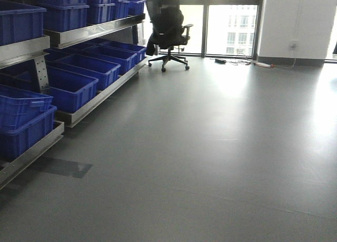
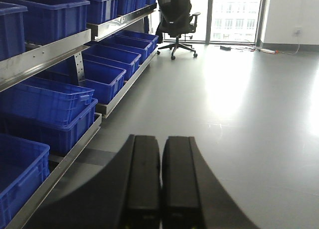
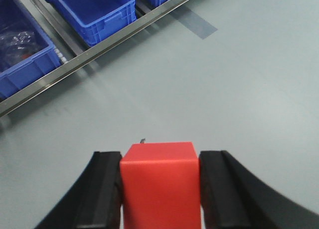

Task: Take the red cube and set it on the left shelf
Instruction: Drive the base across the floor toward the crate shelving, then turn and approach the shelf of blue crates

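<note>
**Red cube clamped in the right end effector, above the floor near the shelf**

The red cube sits squarely between the two black fingers of the right end effector. Both pads press flat against its side faces and its top edge is level. The cube is in the air over the grey floor, apart from the shelf. In the right wrist view that arm points forward and downward. The shelf's lower metal rail crosses the upper left corner of the view. A blue bin stands on the rail, beside a second bin that holds something in clear plastic. A strip of grey tape lies on the floor just beside the rail.

The left end effector is clenched on nothing, its fingers touching along their length. It is held nearly level and looks down the aisle alongside the shelf.

The front view shows the two-tier shelf running along the left side, filled with rows of blue bins. A black office chair stands by the windows at the far end.
</note>
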### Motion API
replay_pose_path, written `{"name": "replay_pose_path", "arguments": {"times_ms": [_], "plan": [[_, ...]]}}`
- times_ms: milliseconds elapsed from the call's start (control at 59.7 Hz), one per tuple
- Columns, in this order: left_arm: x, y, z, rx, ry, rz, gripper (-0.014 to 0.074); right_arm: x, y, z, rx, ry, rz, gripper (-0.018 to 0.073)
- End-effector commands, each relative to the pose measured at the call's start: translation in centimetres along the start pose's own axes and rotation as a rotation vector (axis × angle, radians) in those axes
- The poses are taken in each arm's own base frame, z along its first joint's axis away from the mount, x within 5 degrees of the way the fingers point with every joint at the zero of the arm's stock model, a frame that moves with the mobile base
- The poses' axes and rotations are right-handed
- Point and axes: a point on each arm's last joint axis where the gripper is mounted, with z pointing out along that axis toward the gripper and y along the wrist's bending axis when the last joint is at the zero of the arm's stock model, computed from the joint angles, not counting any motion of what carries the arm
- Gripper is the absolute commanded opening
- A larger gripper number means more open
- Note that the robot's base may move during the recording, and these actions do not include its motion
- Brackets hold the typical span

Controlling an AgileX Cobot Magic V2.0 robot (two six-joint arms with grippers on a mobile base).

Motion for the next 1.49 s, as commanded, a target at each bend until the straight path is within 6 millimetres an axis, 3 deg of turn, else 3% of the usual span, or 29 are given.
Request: {"name": "replay_pose_path", "arguments": {"times_ms": [0, 1475], "plan": [[-0.1, -0.05, -0.03, 0.009, -0.081, -0.004, 0.0102, -1.33, 0.19, -1.09, -0.007, -0.11, -0.012, 0.0054], [-0.1, -0.05, -0.03, 0.009, -0.081, -0.004, 0.0102, -1.34, 0.2, -1.09, -0.007, -0.111, -0.012, 0.0054]]}}
